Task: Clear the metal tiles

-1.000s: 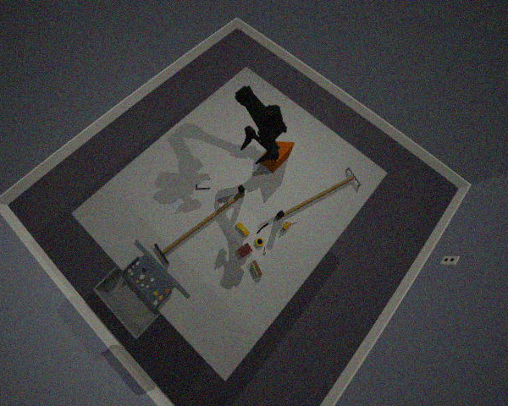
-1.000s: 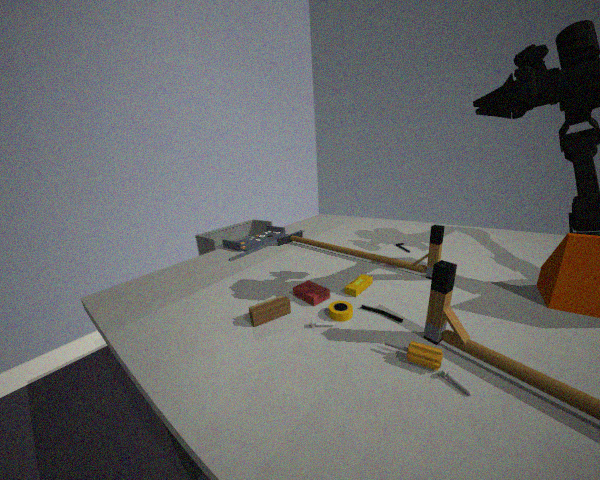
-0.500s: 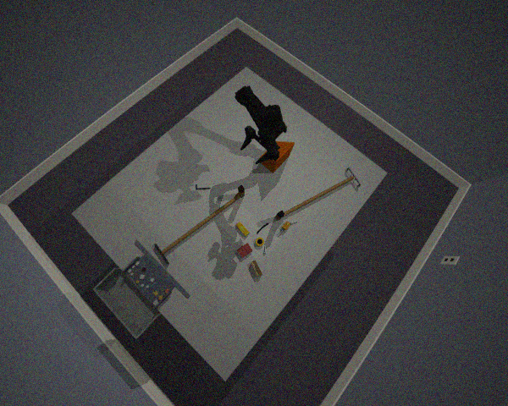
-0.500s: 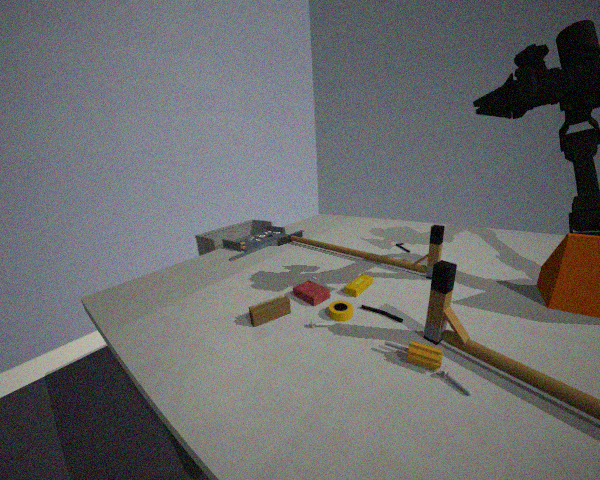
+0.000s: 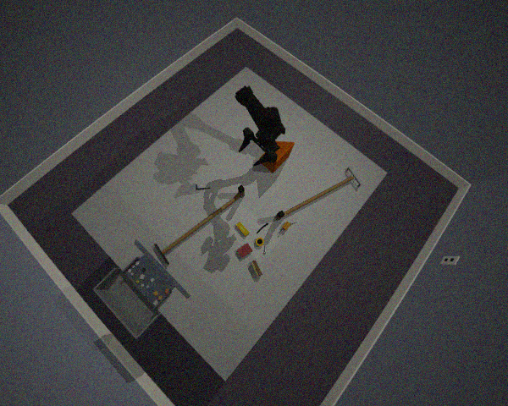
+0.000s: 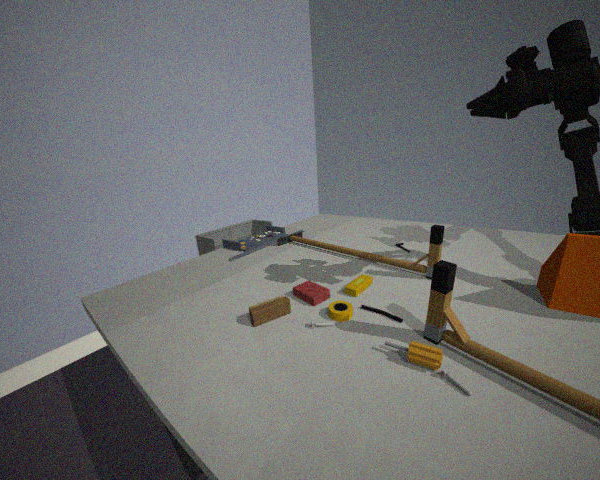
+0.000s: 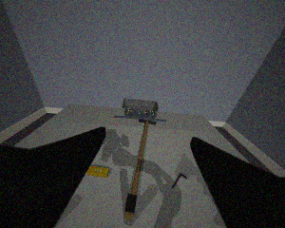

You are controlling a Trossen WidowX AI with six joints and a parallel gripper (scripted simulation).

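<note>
The long scraper (image 5: 201, 222) (image 6: 362, 254) (image 7: 142, 157) lies on the table, its dark flat blade beside the near end of the steel bench plate (image 5: 158, 271). Its upright black-topped grip (image 5: 240, 190) (image 6: 436, 235) (image 7: 130, 203) is at the end nearer the arm. Several small metal tiles, white, orange and yellow, lie spread on the plate. The grey catch box (image 5: 114, 311) (image 6: 206, 243) (image 7: 141, 103) adjoins the plate's far end; no tiles can be made out inside it. My gripper (image 5: 247, 157) (image 6: 469, 106) (image 7: 148, 136) is open and empty, high above the table, back from the scraper's grip.
A second long tool (image 5: 317, 200) (image 6: 533, 374) with an open-frame head lies to the right. Between the tools are a yellow block (image 5: 242, 229) (image 6: 358, 285) (image 7: 98, 171), red block (image 5: 244, 250) (image 6: 311, 292), tape roll (image 6: 340, 311) and brown block (image 6: 270, 311). An orange wedge (image 5: 284, 153) (image 6: 582, 276) stands by the arm.
</note>
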